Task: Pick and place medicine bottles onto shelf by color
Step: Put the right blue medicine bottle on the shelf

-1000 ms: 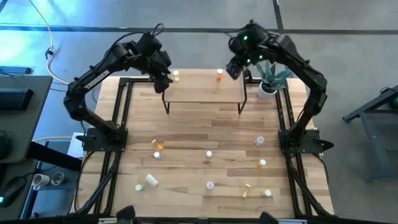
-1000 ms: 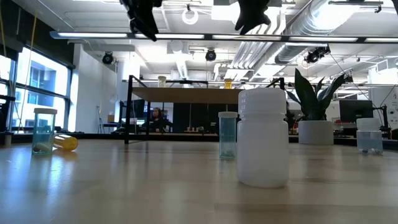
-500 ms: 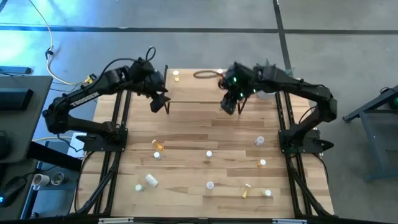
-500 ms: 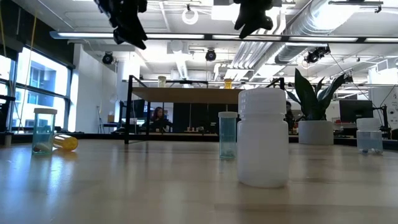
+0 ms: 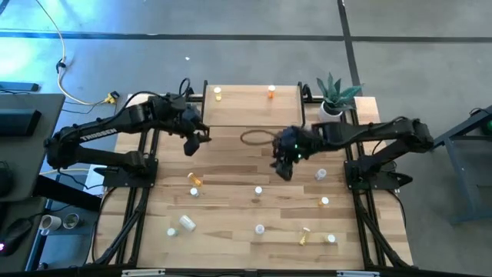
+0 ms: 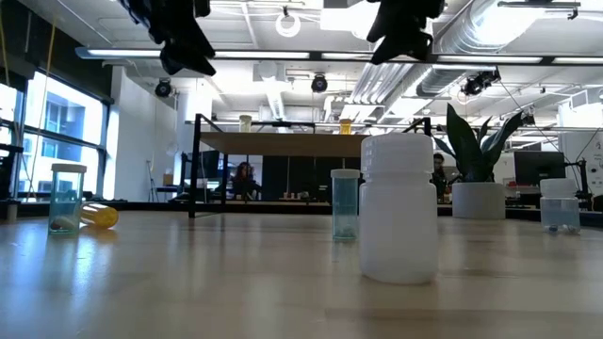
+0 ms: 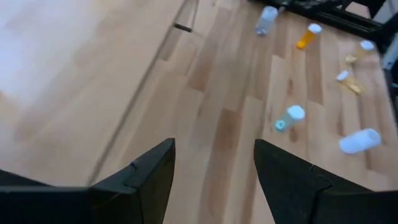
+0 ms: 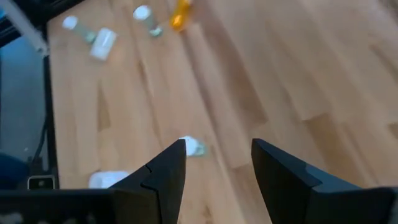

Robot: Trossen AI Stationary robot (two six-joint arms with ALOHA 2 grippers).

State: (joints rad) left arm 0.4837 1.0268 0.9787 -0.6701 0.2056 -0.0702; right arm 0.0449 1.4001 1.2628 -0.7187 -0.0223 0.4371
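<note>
The shelf (image 5: 254, 108) stands at the table's far middle on thin black legs. On it stand a yellow bottle (image 5: 217, 94) and an orange bottle (image 5: 270, 92). Several more medicine bottles stand or lie across the near half of the table, among them an orange one (image 5: 195, 178) and a white one (image 5: 184, 223). My left gripper (image 5: 192, 143) hangs open above the table, off the shelf's near left corner. My right gripper (image 5: 283, 166) hangs open above the table's middle, over a small bottle (image 8: 191, 147). Neither holds anything.
A potted green plant (image 5: 332, 96) stands at the far right beside the shelf. In the low view a large white bottle (image 6: 399, 207) and a clear one (image 6: 345, 202) stand close to the camera. Bare wood lies between the shelf and the scattered bottles.
Both grippers have left the space over the shelf, coming toward the table's near edge and sinking. The left one drifted toward the near edge. The right one swung from beside the plant to over the table's middle. Both stay open, and no bottle has moved.
</note>
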